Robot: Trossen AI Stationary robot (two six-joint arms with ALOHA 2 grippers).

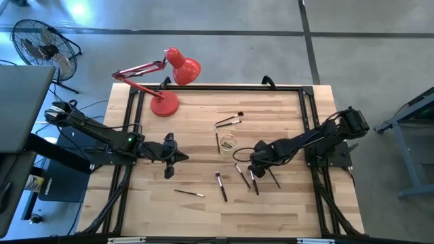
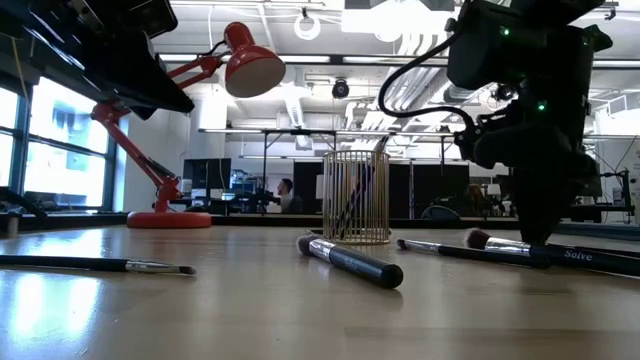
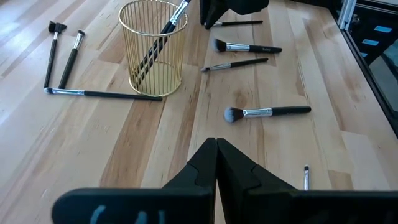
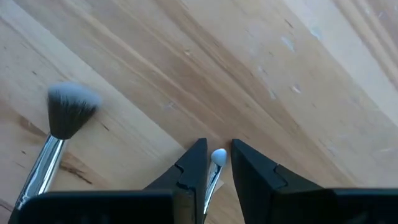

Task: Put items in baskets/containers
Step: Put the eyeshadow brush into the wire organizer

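Right hand (image 4: 217, 171): low over the tabletop (image 1: 285, 203), just beside the cup on the side away from the lamp; its fingers (image 4: 186, 171) stand a little apart, one on each side of a thin brush (image 4: 216, 163) with a small pale tip. They are near the brush, but a firm grip I cannot see. I judge the hand is placed so in order to close on this brush and lift it.
Left hand (image 3: 216, 163): fully closed, holding nothing; it waits well apart from the cup, on the lamp's side of the tabletop, pointing toward the cup.
Cup (image 1: 228, 144): the pictures show a gold wire cup, not glass. It stands upright near the middle of the tabletop, and at least one brush already leans inside it.
Brushes: several lie flat around the cup. Two (image 1: 229, 122) lie between cup and lamp; one (image 3: 102, 94) lies at the foot of the cup; four (image 1: 239, 177) lie near the right hand; one (image 1: 188, 193) lies far from the cup, alone.
Fluffy brush (image 4: 59, 127): it lies beside the right hand, untouched.
Lamp (image 1: 166, 78): red, at the far edge, not part of the task.
Progress: early, I think; most brushes are outside the cup.
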